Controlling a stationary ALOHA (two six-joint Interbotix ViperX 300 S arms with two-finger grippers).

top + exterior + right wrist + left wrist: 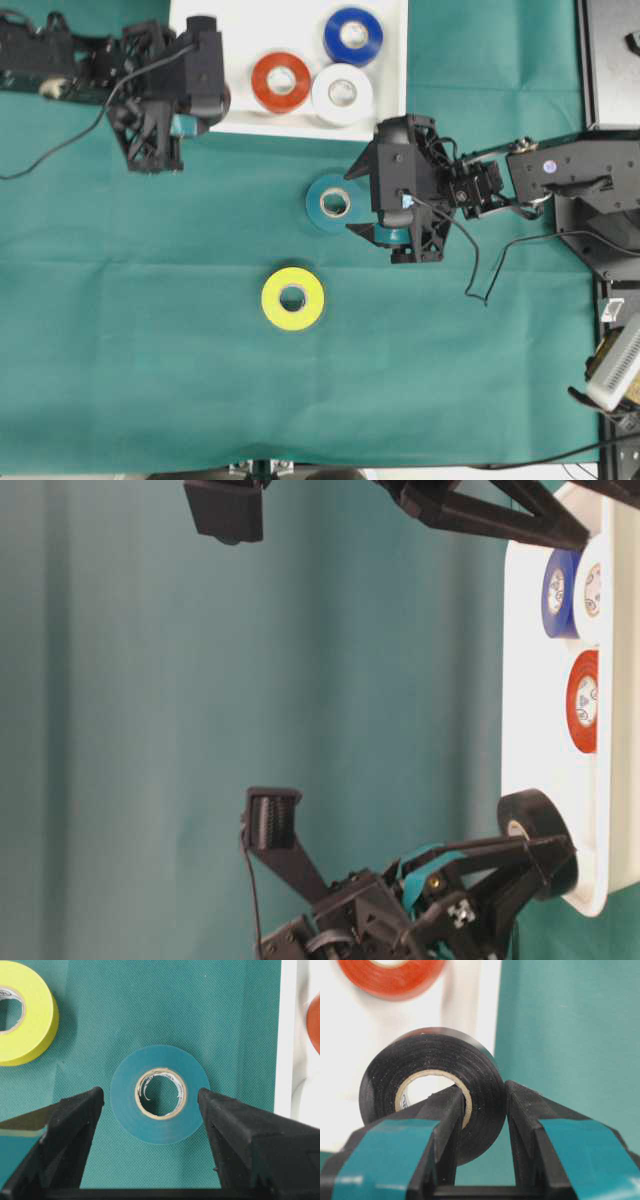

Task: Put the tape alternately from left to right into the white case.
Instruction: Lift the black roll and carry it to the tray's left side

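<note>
The left gripper [482,1110] is clamped on the black roll [432,1087], one finger through the pale core and the other on the outer wall, so the roll hangs edge-on in its jaws. In the table-level view that roll sits over the near end of the white case [530,630], at or just inside the rim (whether it touches the tray floor cannot be told from these views). From overhead the left arm covers most of the roll, at about ten o'clock from the centre of the cloth.

Three rolls already lie flat in the case: the orange-red roll [281,82], the white roll [342,94] touching it on its three o'clock side, and the blue roll [353,36] at twelve o'clock from the white one. The black roll looks like the fourth delivery.

The right gripper [150,1105] hangs with its jaws spread wide, straddling the teal roll [160,1094] on the green cloth [120,320], neither finger touching it. The yellow roll [293,298] lies apart, at seven o'clock from the teal one.

The step in hand is releasing the black roll. That calls for the left jaws to part over bare tray floor, clear of the orange-red roll. The right gripper would then need to descend and close squarely on the teal roll.
</note>
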